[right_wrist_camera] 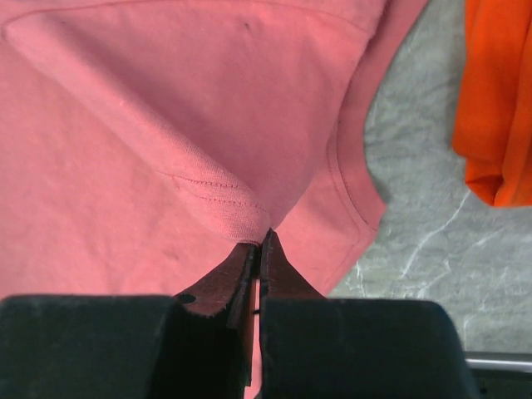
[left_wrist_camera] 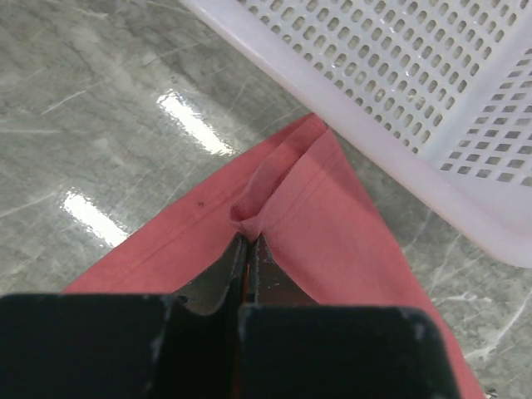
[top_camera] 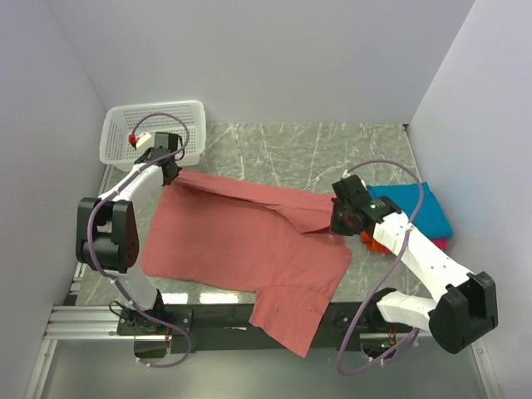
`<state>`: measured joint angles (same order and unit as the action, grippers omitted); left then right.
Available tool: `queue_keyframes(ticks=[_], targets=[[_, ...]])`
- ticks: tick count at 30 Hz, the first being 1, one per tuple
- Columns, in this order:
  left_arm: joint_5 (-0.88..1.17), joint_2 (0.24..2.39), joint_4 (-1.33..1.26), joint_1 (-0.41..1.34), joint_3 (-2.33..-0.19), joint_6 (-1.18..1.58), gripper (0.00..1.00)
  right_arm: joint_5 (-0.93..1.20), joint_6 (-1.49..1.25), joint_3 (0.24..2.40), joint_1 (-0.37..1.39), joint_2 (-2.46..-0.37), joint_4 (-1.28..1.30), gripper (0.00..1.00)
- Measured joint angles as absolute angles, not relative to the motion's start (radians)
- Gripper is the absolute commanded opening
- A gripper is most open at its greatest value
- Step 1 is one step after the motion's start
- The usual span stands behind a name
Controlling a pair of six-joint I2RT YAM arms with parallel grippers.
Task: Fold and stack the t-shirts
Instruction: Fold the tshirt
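Two shut grippers are pinching the salmon-red t-shirt (top_camera: 241,241), which is lying spread on the table (top_camera: 332,150) in the overhead view. The left gripper (top_camera: 172,170) is holding its far corner just beside the white mesh basket (top_camera: 116,125), whose inside the wrist is partly hiding. The right gripper (top_camera: 341,220) is holding a fold near the teal-blue t-shirt (top_camera: 416,204).

Left wrist view is showing jaws clamping a bunched hem beside the basket's rim.

Right wrist view alone is showing the stitched fold being gripped and the orange t-shirt (right_wrist_camera: 499,100) lying apart.

Bright even light from above, two white glare streaks on my tabletop (left_wrist_camera: 100,100), shadows faint and soft, my left claw (left_wrist_camera: 248,249) and right claw (right_wrist_camera: 259,249) dark, blurred close-up.
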<state>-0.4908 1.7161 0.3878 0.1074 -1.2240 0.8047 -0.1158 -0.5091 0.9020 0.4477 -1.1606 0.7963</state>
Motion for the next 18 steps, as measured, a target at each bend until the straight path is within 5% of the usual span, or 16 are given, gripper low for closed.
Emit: queue_keyframes(ticks=[9, 12, 13, 15, 16, 18], targets=[[-0.485, 1.699, 0.4, 0.096, -1.171, 0.807, 0.02, -0.026, -0.523, 0.79, 0.468, -1.129, 0.781, 0.06], [-0.486, 1.699, 0.438, 0.09, -1.164, 0.815, 0.23, 0.037, -0.532, 0.725, 0.479, -1.129, 0.757, 0.25], [-0.488, 1.699, 0.448, 0.087, -1.164, 0.822, 0.43, 0.054, -0.53, 0.707, 0.485, -1.128, 0.753, 0.34], [-0.493, 1.699, 0.476, 0.084, -1.164, 0.839, 0.57, 0.086, -0.532, 0.686, 0.496, -1.127, 0.755, 0.53], [-0.494, 1.697, 0.493, 0.082, -1.164, 0.851, 0.73, 0.1, -0.529, 0.683, 0.498, -1.123, 0.755, 0.62], [-0.496, 1.687, 0.521, 0.08, -1.164, 0.868, 0.89, 0.115, -0.521, 0.682, 0.5, -1.108, 0.754, 0.68]])
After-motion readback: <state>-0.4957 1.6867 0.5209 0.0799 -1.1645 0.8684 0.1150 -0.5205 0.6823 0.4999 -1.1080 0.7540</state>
